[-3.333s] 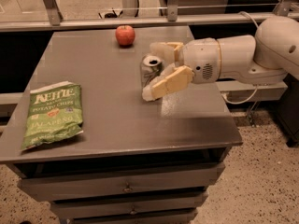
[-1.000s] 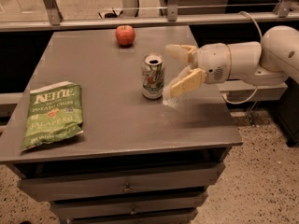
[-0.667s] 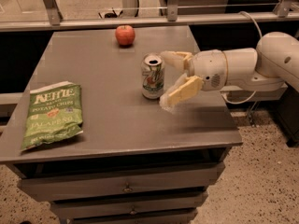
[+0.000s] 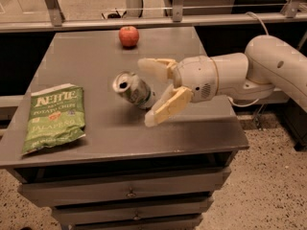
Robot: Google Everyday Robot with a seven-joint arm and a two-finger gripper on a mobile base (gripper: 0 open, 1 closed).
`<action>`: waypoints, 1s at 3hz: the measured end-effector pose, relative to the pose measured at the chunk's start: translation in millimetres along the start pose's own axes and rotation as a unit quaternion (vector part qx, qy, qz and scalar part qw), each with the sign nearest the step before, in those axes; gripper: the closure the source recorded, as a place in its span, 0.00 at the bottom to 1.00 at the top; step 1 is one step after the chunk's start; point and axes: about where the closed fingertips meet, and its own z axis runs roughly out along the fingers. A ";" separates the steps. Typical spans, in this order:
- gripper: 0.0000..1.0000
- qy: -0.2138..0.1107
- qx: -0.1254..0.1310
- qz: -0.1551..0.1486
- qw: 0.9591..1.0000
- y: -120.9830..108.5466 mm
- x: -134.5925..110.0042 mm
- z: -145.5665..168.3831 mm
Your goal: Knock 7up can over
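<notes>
The 7up can (image 4: 133, 89) is a small silver can with green lettering. It is tipped far over to the left near the middle of the grey table (image 4: 96, 133), its open top facing left and up. My gripper (image 4: 147, 92) reaches in from the right, open, with its two cream fingers spread. The far finger (image 4: 154, 65) is above and behind the can. The near finger (image 4: 168, 107) is against the can's bottom end. The fingers are not closed on the can.
A green Kettle chip bag (image 4: 54, 116) lies flat at the table's front left. A red apple (image 4: 128, 36) sits at the back edge. A metal rail (image 4: 144, 20) runs behind the table. Drawers (image 4: 129, 193) are below the tabletop.
The can stood upright before; now it is tipped over to the left. My gripper has moved left into the spot where the can stood.
</notes>
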 end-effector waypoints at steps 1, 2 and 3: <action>0.00 -0.013 -0.041 0.004 0.999 35.6 -11.9 24.3; 0.00 -0.013 -0.065 0.010 0.998 59.2 -12.6 37.7; 0.00 0.001 -0.069 0.008 0.998 63.6 -6.6 41.2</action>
